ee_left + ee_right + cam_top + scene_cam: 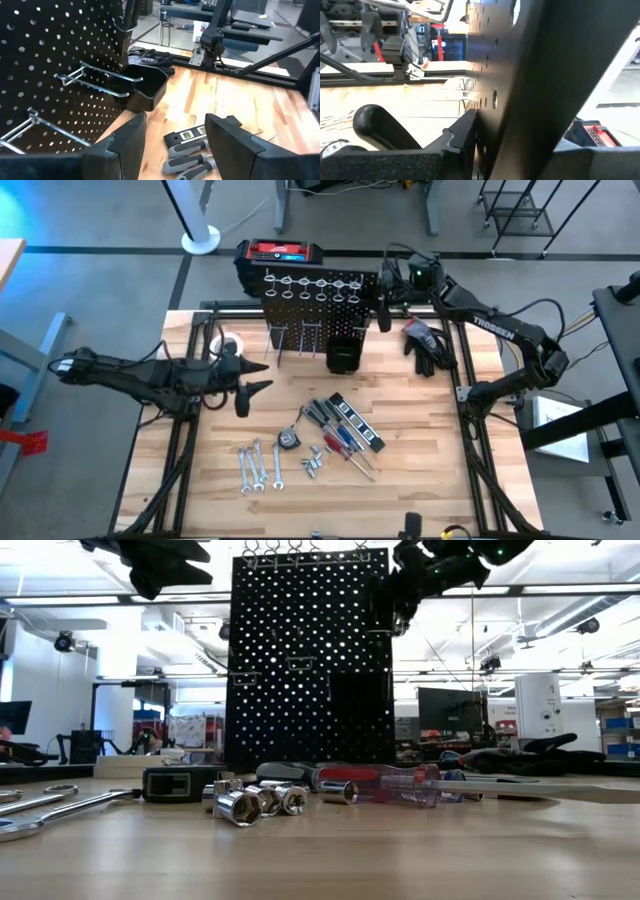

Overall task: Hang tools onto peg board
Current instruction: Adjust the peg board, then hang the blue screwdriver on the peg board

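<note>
Sockets (250,802) lay loose on desk (420,470); left pincer (243,387) spread and empty, right pincer (384,300) pinching peg board (315,305) edge, steadying; next: pick tool.

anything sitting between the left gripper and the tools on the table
Nothing visible does. The left gripper hangs above the table with its fingers open and empty, and the tools lie on bare wood just beyond it. The peg board stands off to one side, not between them.
</note>
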You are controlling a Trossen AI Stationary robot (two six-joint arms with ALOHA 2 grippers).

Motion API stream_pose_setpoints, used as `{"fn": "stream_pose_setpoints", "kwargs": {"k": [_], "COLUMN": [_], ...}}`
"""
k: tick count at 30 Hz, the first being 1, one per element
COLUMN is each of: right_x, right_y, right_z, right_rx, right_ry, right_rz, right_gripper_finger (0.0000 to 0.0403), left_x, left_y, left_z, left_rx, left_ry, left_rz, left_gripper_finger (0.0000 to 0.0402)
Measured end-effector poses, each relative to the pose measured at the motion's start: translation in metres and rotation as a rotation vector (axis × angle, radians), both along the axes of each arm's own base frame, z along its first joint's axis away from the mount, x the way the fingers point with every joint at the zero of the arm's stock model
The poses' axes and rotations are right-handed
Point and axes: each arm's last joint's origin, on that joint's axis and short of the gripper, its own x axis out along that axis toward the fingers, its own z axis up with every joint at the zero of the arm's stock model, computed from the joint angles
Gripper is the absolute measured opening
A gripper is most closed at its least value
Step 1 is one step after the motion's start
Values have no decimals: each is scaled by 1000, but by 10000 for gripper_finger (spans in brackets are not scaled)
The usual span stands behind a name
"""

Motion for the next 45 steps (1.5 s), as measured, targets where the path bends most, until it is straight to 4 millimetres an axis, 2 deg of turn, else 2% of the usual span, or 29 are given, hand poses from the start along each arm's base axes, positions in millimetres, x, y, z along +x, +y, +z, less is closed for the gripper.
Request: {"fn": "stream_pose_setpoints", "kwargs": {"k": [4, 11, 16, 21, 24, 27, 30, 34, 40, 45], "right_x": [-6, -15, -22, -38, -52, -64, -73, -73, -61, -46], "right_y": [-3, 7, 25, 46, 62, 81, 101, 127, 167, 193], "right_z": [4, 10, 18, 35, 45, 44, 30, -10, -67, -107], "right_rx": [29, 66, -20, -161, -147, -38, 91, 224, 370, 430], "right_ry": [16, 36, 61, 37, -23, -79, -106, -67, -60, 17], "right_rz": [17, 14, -127, -322, -344, -332, -303, -225, -161, -267], "right_gripper_finger": [94, 103, 136, 169, 181, 183, 178, 169, 160, 160], "left_x": [6, 2, -5, 3, 11, 18, 25, 35, 46, 60], "left_y": [-1, -2, -6, -15, -21, -27, -33, -41, -53, -57], "left_z": [-4, -3, -5, -19, -33, -48, -61, -74, -98, -118], "left_rx": [17, 22, -28, -100, -123, -148, -160, -210, -379, -424], "left_ry": [26, 28, 45, 76, 126, 175, 235, 297, 376, 385], "left_rz": [21, 16, -2, 11, 16, 21, 19, -42, 14, 79], "left_gripper_finger": [194, 194, 194, 194, 194, 194, 194, 194, 194, 194]}}
